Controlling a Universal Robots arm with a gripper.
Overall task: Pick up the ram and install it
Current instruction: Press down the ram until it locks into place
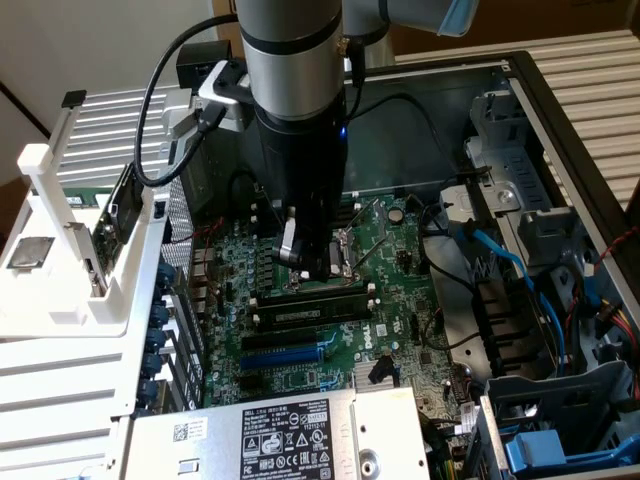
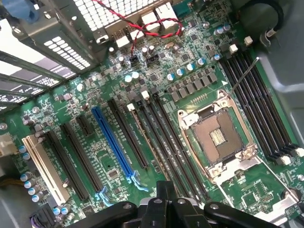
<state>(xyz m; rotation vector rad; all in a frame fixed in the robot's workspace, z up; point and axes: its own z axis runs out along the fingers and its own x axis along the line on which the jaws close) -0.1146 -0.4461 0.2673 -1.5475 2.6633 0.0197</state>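
Figure: 1 arm [image 1: 295, 90], grey and cylindrical with a black band, descends vertically from the upper edge of the exterior view. A black cable loops off the wrist on the exterior view's left. The end effector [image 1: 308, 262] points straight down, its 2 fingers [image 1: 289, 245] drawn together. In the wrist view the dark linkages converge, fingertips closed [image 2: 166, 202].

Glossy green motherboard [image 2: 118, 80], matt black plastic memory slots [image 2: 166, 142], shiny blue plastic expansion slot [image 2: 114, 142], bare metal socket frame [image 2: 216, 135]
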